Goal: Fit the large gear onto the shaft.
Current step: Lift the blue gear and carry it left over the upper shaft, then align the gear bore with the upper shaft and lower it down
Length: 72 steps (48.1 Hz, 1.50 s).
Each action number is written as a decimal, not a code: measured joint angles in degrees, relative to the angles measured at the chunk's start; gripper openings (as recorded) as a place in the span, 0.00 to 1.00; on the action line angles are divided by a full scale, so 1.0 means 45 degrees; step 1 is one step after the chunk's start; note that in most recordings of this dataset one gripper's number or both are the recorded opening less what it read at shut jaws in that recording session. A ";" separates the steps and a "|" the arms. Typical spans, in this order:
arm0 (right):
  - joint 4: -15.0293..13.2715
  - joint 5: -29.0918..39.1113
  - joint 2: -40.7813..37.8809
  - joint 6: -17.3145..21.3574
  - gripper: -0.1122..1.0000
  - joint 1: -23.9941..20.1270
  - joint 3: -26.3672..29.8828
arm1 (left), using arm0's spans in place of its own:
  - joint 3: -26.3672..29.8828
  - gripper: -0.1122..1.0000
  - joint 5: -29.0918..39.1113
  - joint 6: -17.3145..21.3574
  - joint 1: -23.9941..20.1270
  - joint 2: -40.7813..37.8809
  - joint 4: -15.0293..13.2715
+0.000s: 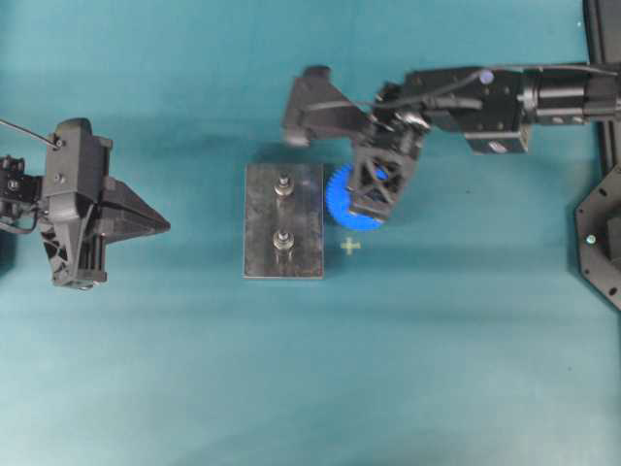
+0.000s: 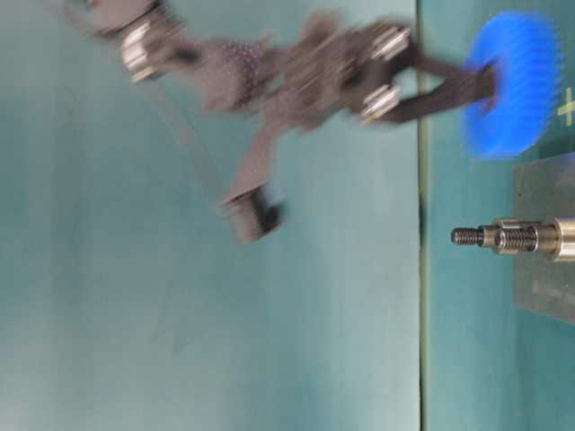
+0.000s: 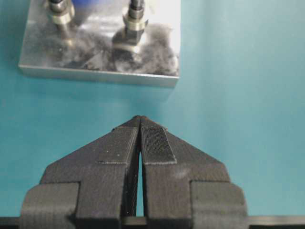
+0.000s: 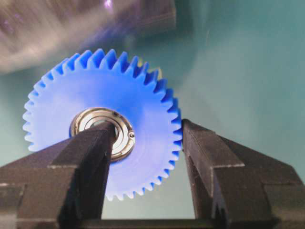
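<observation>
Black fingers of the right tool point(image 4: 143, 157) fill the bottom of the right wrist view, and between them sits the large gear point(image 4: 102, 126) — one finger lies across its silver bearing hub, the other presses on the toothed rim. So the tool is about half closed and has hold of the gear by hub and edge. Behind the gear the background is smeared, so the plate is hard to read there.

From the left wrist view, the left tool point(image 3: 139, 143) has its two pads together with only a thin line between them, and it grips nothing. Ahead of it, on the teal tabletop point(image 3: 238, 119), stands the grey metal plate point(image 3: 95, 62) with two upright pins; neither pin carries a gear.

From overhead, the gear point(image 1: 342, 199) hangs under the right tool point(image 1: 376, 189), just beside the right edge of the plate point(image 1: 262, 233) and near the upper shaft point(image 1: 283, 184). It is not over the pin yet. The lower pin point(image 1: 283, 241) is also bare. The left tool point(image 1: 146, 225) rests well apart, on the left.

The table-level view is turned sideways and blurred. It shows the gear point(image 2: 505, 81) lifted clear of the tabletop, and a free shaft point(image 2: 503, 236) with a threaded tip.

My judgement: the picking up is done — what remains is to bring the hub over the shaft, align the bore, lower it and release.
</observation>
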<state>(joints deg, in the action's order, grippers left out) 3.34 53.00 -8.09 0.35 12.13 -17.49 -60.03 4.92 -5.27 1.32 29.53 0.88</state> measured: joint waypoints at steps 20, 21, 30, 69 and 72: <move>0.0000 0.0742 -0.1641 -0.0039 0.54 0.0000 0.3066 | 0.0000 0.10 -0.0020 0.0000 -0.0020 0.0000 0.0000; 0.0000 0.0801 -0.1719 -0.0039 0.54 0.0000 0.3203 | 0.0000 0.10 -0.0020 0.0000 0.0000 0.0000 0.0000; -0.0020 0.0977 -0.2188 -0.0098 0.54 -0.0020 0.3828 | -0.0020 0.10 -0.0020 0.0000 -0.0020 0.0000 0.0000; 0.0059 0.1348 -0.2559 -0.0195 0.54 -0.0078 0.4277 | -0.0137 0.10 -0.0020 0.0000 0.0000 0.0000 0.0000; 0.0078 0.1387 -0.2578 -0.0176 0.54 -0.0078 0.4277 | -0.0156 0.10 -0.0059 0.0000 0.0000 0.0020 0.0000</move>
<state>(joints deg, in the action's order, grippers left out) 3.69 59.24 -19.69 -0.44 11.78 1.76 -60.73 4.66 -5.27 1.32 29.62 0.88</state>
